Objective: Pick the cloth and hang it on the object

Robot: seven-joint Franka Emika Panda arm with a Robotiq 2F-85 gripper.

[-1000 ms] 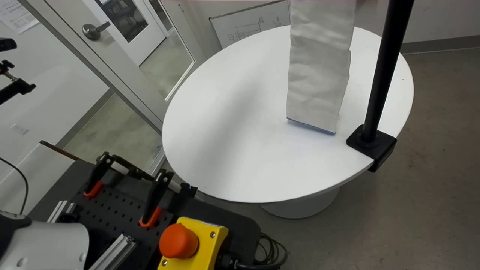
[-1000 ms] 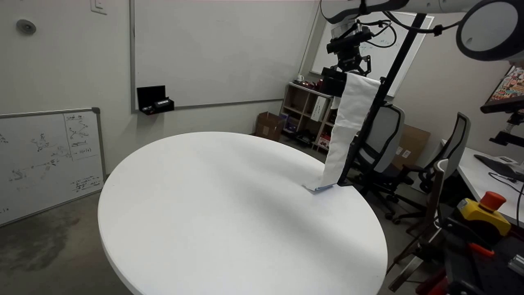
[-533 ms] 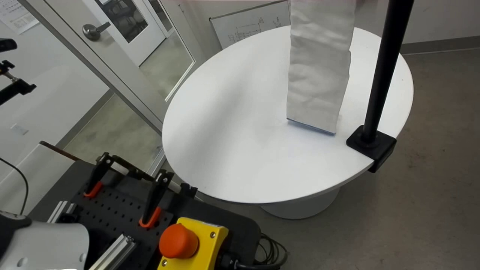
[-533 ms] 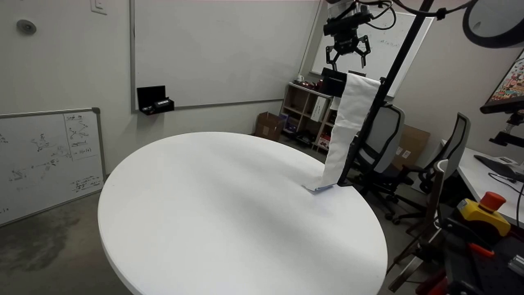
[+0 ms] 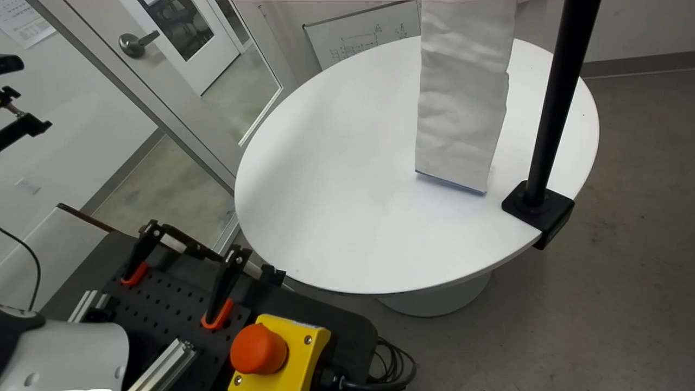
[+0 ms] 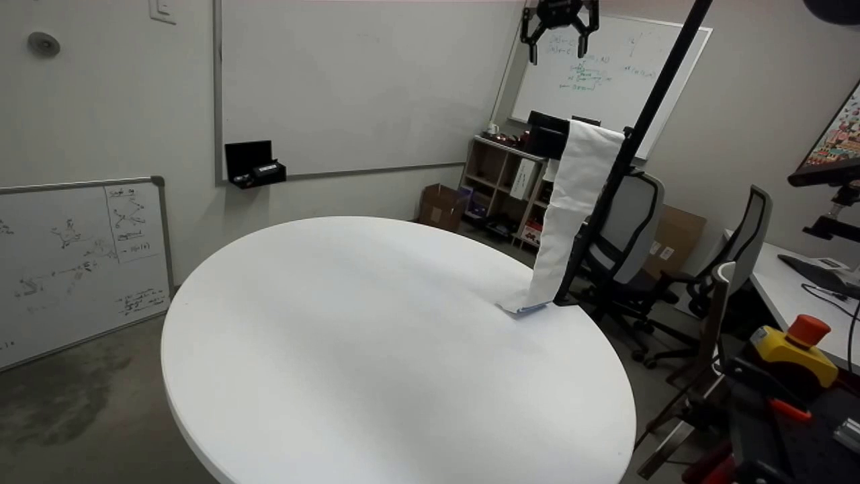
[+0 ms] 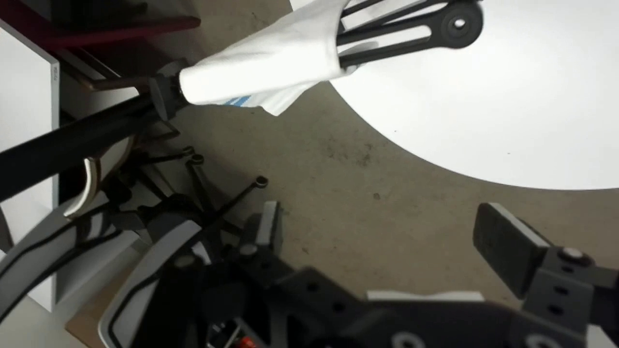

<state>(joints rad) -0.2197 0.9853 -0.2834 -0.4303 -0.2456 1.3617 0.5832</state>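
- In an exterior view the cloth [image 5: 461, 103] hung long and flat above the table [image 5: 331, 179], beside the black pole [image 5: 559, 92]; its blue-edged hem came down to about the tabletop, though I couldn't tell whether it touched; nothing in its hang had altered over the last second.
- In an exterior view I had my gripper [image 6: 557, 58] up by the frame's top edge; a second earlier it was right at the cloth's top, and now its jaws stood spread, well apart from it; the cloth stayed put without me, so I judged the release good.
- In the wrist view the cloth lay draped over the slotted arm [image 7: 437, 34] on the pole, the arm's round end poking out past it; the fingers [image 7: 505, 249] were wide apart, with floor [image 7: 377, 193] showing between their tips; to my mind the hanging was done, and all that remained was to back away without snagging it.
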